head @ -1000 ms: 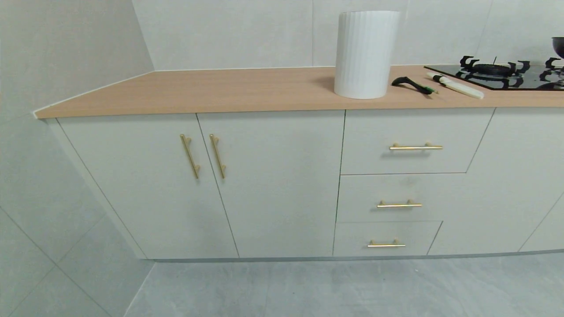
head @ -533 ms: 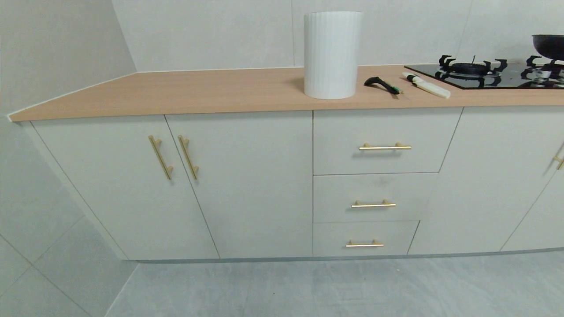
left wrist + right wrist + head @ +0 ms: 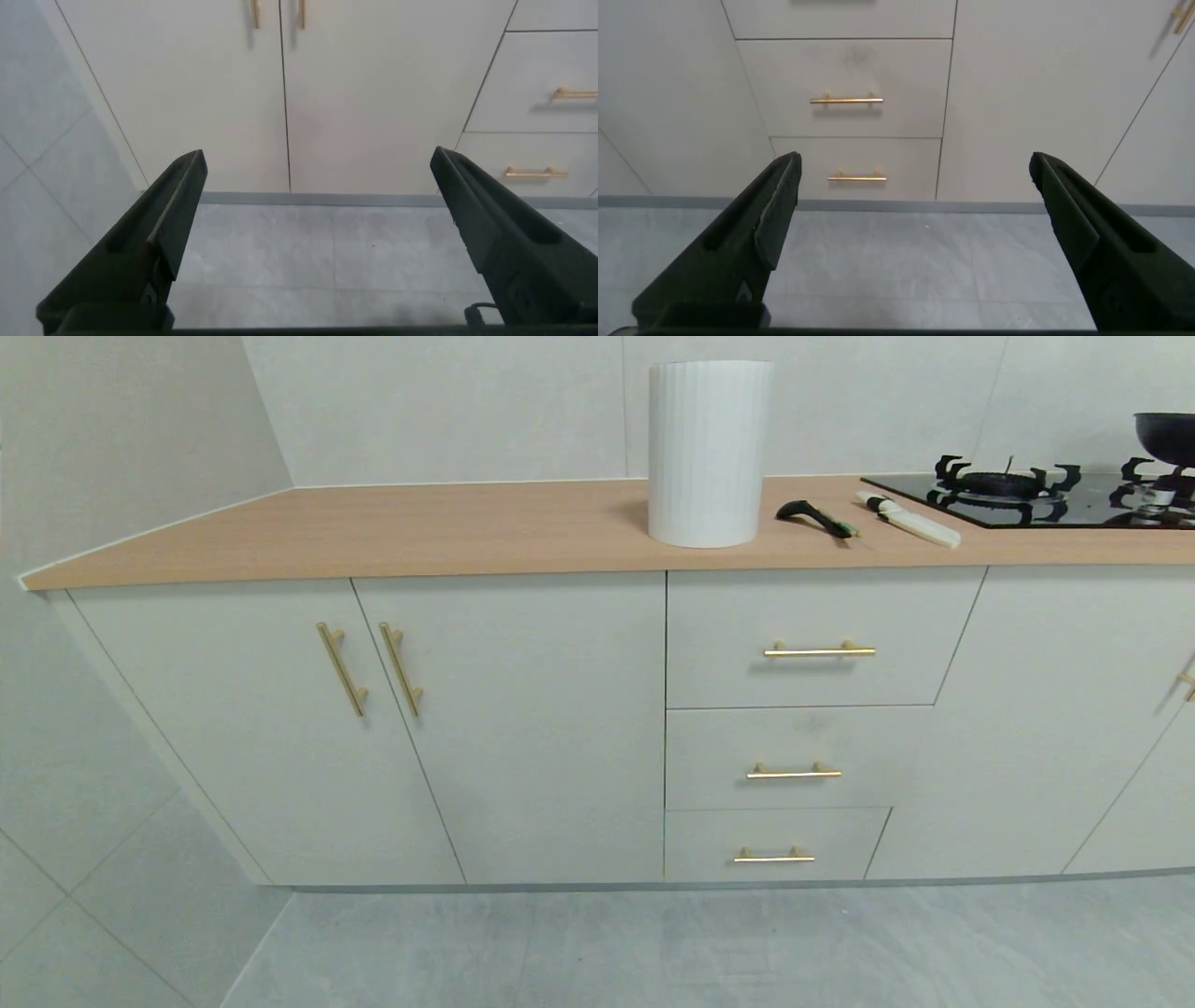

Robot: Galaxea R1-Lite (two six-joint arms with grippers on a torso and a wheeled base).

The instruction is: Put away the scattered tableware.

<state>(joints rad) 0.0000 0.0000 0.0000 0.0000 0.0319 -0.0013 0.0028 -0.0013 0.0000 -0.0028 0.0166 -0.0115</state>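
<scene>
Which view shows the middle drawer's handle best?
The right wrist view: the middle drawer handle is whole, near and seen almost square-on. In the head view the handle is also whole, but farther off and seen from above. In the left wrist view the handle is cut off at the picture's edge.

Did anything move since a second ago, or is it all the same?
Only the camera moved. The whole head view slid sideways earlier, as it turned toward the robot's right, showing more of the stove, but has barely shifted since. The white ribbed container, the black-handled tool and the pale knife lie where they were on the wooden counter. The drawers stayed shut. Nothing was grabbed or let go.
</scene>
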